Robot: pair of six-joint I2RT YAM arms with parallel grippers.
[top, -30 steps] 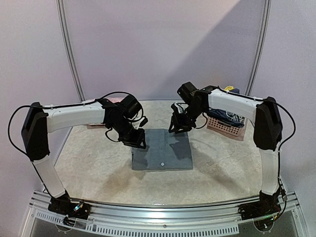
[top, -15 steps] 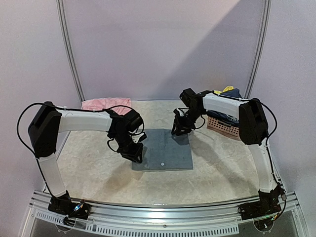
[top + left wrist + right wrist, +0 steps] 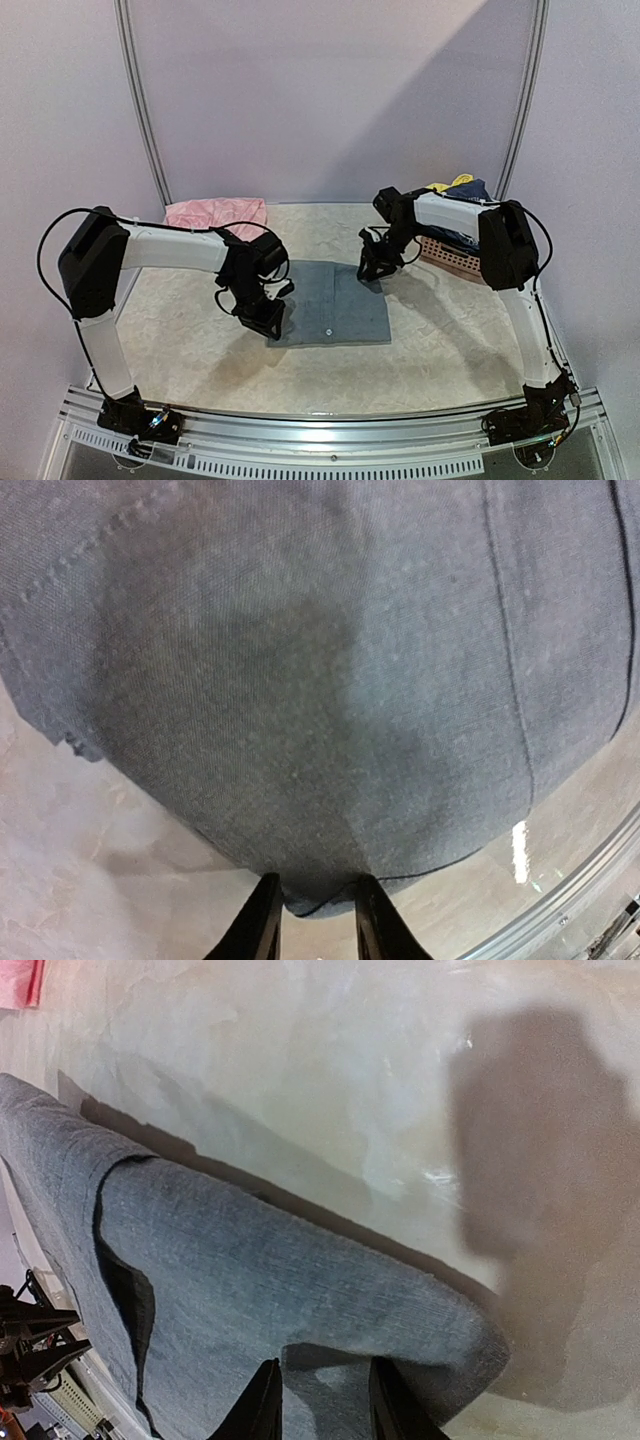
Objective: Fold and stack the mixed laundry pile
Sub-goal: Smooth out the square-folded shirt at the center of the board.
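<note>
A grey shirt (image 3: 335, 310) lies folded into a flat rectangle at the table's middle. My left gripper (image 3: 268, 322) is down at its near-left corner. The left wrist view has that corner (image 3: 330, 885) between the two parted black fingertips of the left gripper (image 3: 318, 905). My right gripper (image 3: 368, 272) is at the far-right corner. Seen from the right wrist, the right gripper (image 3: 325, 1385) has its fingers apart over the shirt (image 3: 330, 1300). The rest of the laundry pile (image 3: 462, 188), navy and yellow pieces, sits in the basket behind the right arm.
A pink slatted basket (image 3: 455, 260) stands at the back right, partly hidden by the right arm. A pink cloth (image 3: 215, 212) lies at the back left. A metal rail (image 3: 330, 425) runs along the near table edge.
Both arms have dropped and spread apart, from above the shirt to its corners. The left went to the near-left corner, the right to the far-right, and their jaws narrowed at the cloth.
</note>
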